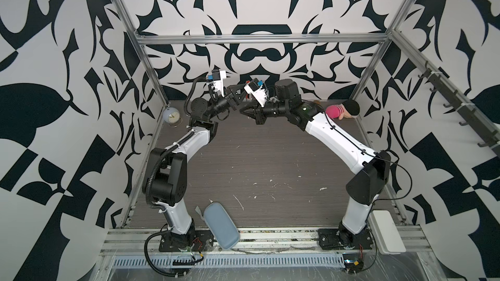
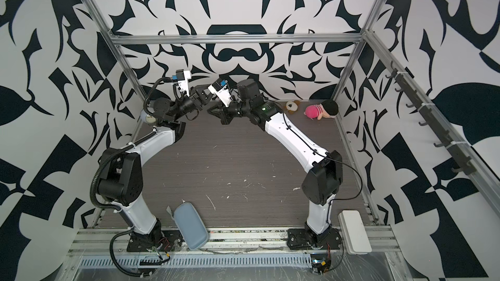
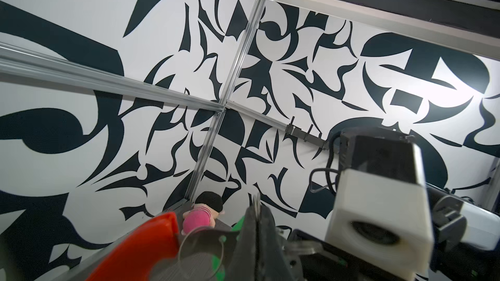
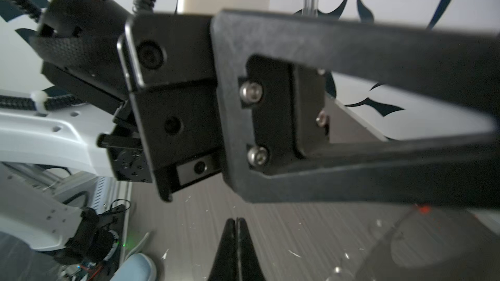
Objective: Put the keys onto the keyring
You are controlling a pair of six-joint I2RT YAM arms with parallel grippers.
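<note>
Both arms are raised at the back middle, grippers nearly tip to tip. In the left wrist view my left gripper (image 3: pixel 257 210) is shut on a thin metal wire of the keyring; its red bar (image 3: pixel 140 250) shows blurred beside the fingers. A thin ring (image 3: pixel 201 250) hangs there, with bits of the keys' green tag (image 3: pixel 217 264) behind it. The silver key itself I cannot make out. My right gripper (image 4: pixel 236 221) is shut with nothing between its tips. In both top views the left gripper (image 1: pixel 242 91) (image 2: pixel 207 93) sits just above the right gripper (image 1: pixel 242 111) (image 2: pixel 209 110).
A pale blue clock (image 1: pixel 171 116) stands at the back left of the table. A pink doll (image 1: pixel 339 110) and a small brown plush (image 2: pixel 292 106) lie at the back right. A blue-grey case (image 1: pixel 220 225) overhangs the front edge; a white box (image 1: pixel 388 235) sits front right.
</note>
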